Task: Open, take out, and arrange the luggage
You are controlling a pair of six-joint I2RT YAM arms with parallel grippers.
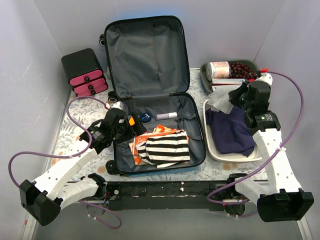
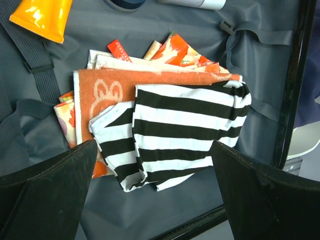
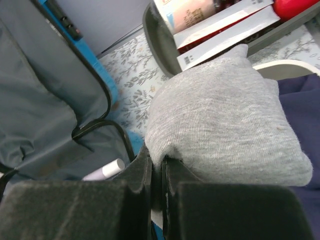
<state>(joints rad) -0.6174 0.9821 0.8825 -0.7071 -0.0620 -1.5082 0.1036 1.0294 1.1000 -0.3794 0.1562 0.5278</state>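
The right gripper (image 3: pixel 157 170) had its fingers pressed almost together on a fold of the grey cloth (image 3: pixel 225 130). Only an edge of the fabric sat between the pads, and the bulk bulged out to one side. That thin bite looked like the weak spot: a quick swing could have let the cloth slip free. From where it hung, over the far left corner of the white tray (image 1: pixel 210 142), it might have dropped onto the table (image 1: pixel 195 85) or into the case rather than beside the navy garment (image 1: pixel 231 132).

The left gripper (image 2: pixel 155 165) stood spread wide and empty above the striped cloth (image 2: pixel 185 125), which lay on an orange towel (image 2: pixel 125 82). Closing too deep there could have caught both layers and dragged the pile apart.

Further out, the right wrist was tipped down over the tray's far end, its forearm rising from the base at the near right edge. The left wrist pointed down and inward over the left side of the case, its forearm reaching up from the near left corner.

The luggage (image 1: pixel 145 55) lay open in the middle of the table with its lid leaning back toward the rear wall. The half nearest the arms held the clothes, a white tube (image 1: pixel 166 116) and an orange bottle (image 2: pixel 42 17)
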